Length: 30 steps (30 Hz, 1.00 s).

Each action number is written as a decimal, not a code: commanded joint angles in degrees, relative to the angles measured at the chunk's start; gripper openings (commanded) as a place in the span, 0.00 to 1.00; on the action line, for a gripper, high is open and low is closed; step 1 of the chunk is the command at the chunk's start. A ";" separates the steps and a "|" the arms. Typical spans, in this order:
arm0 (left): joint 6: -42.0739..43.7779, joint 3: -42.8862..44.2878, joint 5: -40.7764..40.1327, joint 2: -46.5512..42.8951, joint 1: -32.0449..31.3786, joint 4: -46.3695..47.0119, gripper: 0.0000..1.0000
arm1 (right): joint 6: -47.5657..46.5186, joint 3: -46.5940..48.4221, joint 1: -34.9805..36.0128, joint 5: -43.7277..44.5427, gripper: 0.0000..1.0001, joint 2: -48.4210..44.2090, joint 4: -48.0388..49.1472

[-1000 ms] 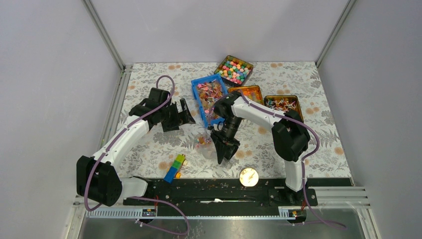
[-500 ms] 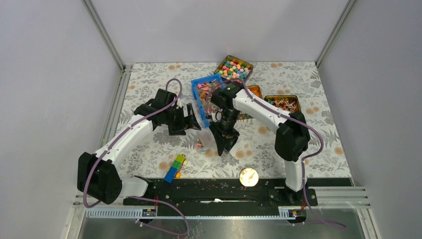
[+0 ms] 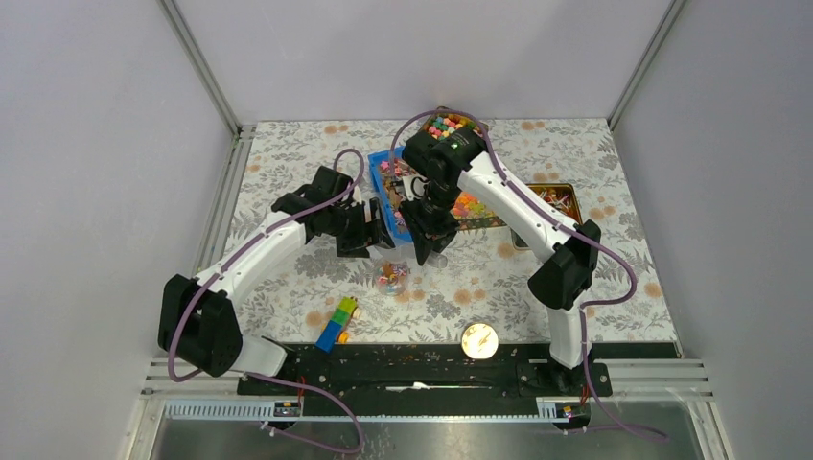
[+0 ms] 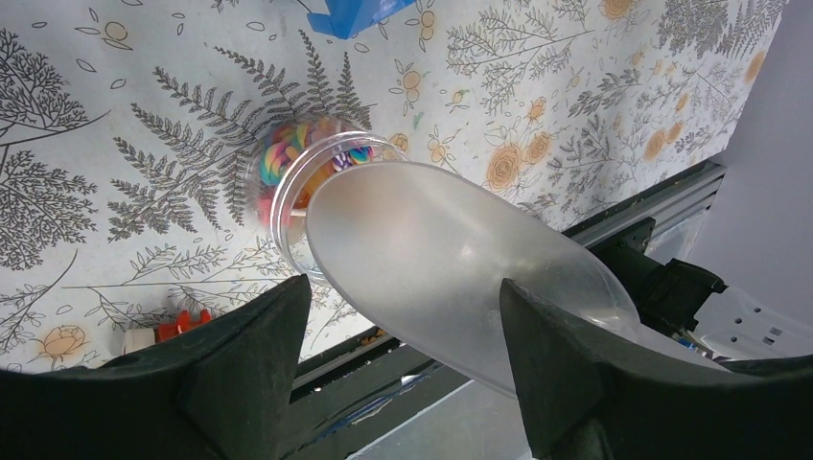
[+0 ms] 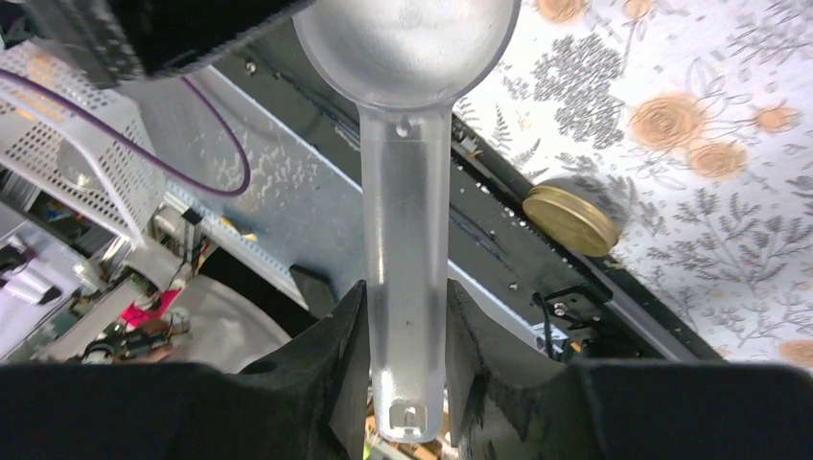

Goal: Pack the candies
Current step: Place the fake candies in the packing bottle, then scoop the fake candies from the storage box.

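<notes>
We see the right gripper (image 5: 405,299) clamped on the handle of a clear scoop (image 5: 406,192), a finger pressed to each side of it. The scoop's bowl reaches out under the left gripper (image 4: 403,287), whose fingers stand well apart with nothing pinched. In the left wrist view the bowl lies beyond the gap between them, and we cannot tell whether it touches either finger. The plastic is frosted, so we cannot tell whether the bowl carries anything. Just past the bowl's rim is a clear cup (image 4: 276,206) on the flowered table (image 3: 288,163), and in it lie some candies (image 4: 292,151) in bright mixed wrappers. From above, the cup sits between the two grippers and a little nearer to the arm bases than they are. More candies lie in the blue tray (image 4: 353,13) behind the grippers, partly covered by the right arm (image 3: 518,206). Behind the tray is a tin (image 3: 458,123) of coloured balls, mostly hidden by that arm. To the right of the tray is an orange tin (image 3: 479,209), and farther right a third tin (image 3: 556,196) holding pale wrapped pieces. Near the front edge we see a stack of coloured blocks (image 3: 337,319) and, well apart to the right, a gold disc (image 3: 479,339).
</notes>
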 commanded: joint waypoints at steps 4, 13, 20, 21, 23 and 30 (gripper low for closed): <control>1.41 2.40 1.03 2.17 -0.71 -1.06 0.73 | 1.03 4.39 -1.74 9.14 0.00 -1.21 -1.40; 0.53 6.32 1.49 4.15 0.81 2.33 0.77 | -1.13 -0.98 -4.02 11.79 0.00 -4.10 4.26; -6.37 8.14 6.31 7.55 6.56 12.22 0.74 | -2.57 -4.73 -9.79 16.80 0.00 -6.78 8.19; -6.97 9.04 6.33 8.82 6.99 12.69 0.74 | -3.00 -4.21 -10.29 17.90 0.00 -6.49 8.02; -7.96 11.30 5.74 11.47 7.25 12.70 0.72 | -4.04 -2.68 -10.91 19.87 0.00 -5.46 7.37; -12.60 16.80 1.29 18.95 7.18 12.32 0.65 | -4.96 6.57 -11.23 19.08 0.00 1.15 1.98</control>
